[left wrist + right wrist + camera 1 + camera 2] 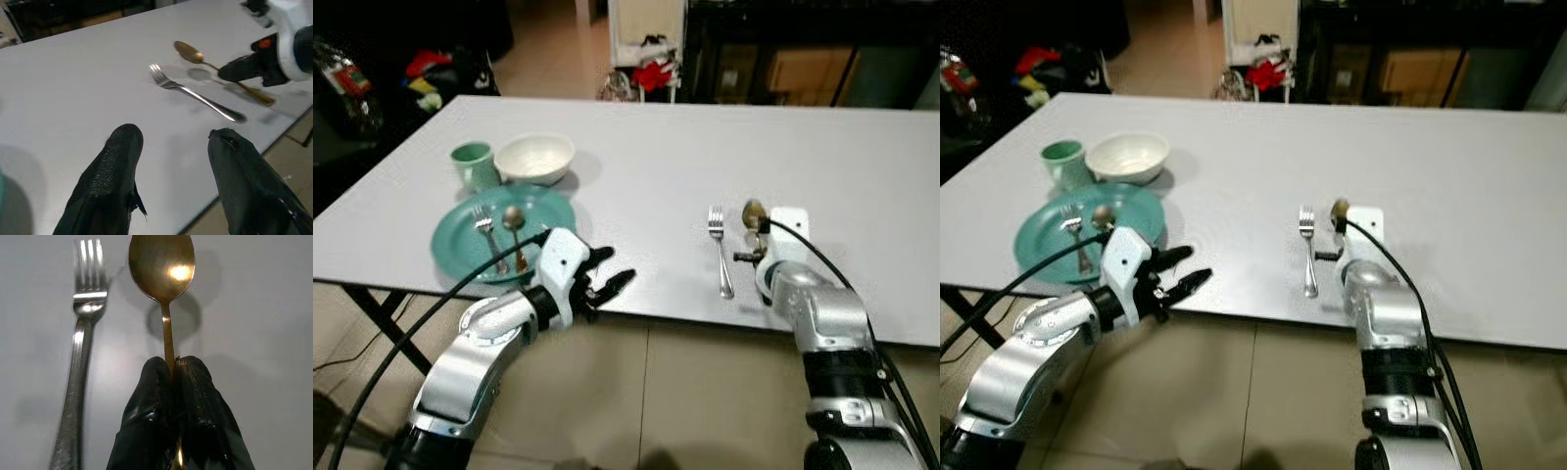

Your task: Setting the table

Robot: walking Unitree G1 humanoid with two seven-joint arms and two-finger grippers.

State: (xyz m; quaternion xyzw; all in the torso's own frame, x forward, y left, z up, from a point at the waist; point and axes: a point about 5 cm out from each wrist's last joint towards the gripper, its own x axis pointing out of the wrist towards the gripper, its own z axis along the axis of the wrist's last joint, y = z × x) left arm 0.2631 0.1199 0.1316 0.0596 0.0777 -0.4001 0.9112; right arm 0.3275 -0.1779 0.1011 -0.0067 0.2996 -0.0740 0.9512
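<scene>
The white table [666,157] spreads out ahead of both my arms. Just off my left gripper [604,284], toward my left and a little farther in, sits the teal plate [460,245] carrying a second fork [486,227] and a second spoon [514,223]; beyond it stand a white bowl [535,157] and a green cup [473,164]. My left gripper hovers at the near table edge with its fingers [110,171] spread apart, gripping nothing. My right gripper [175,367] has its fingers pressed together on the handle of a gold spoon [162,264], its bowl pointing away from me. A silver fork [80,347] lies on the table just beside that spoon, on my left of it, parallel and not touching.
</scene>
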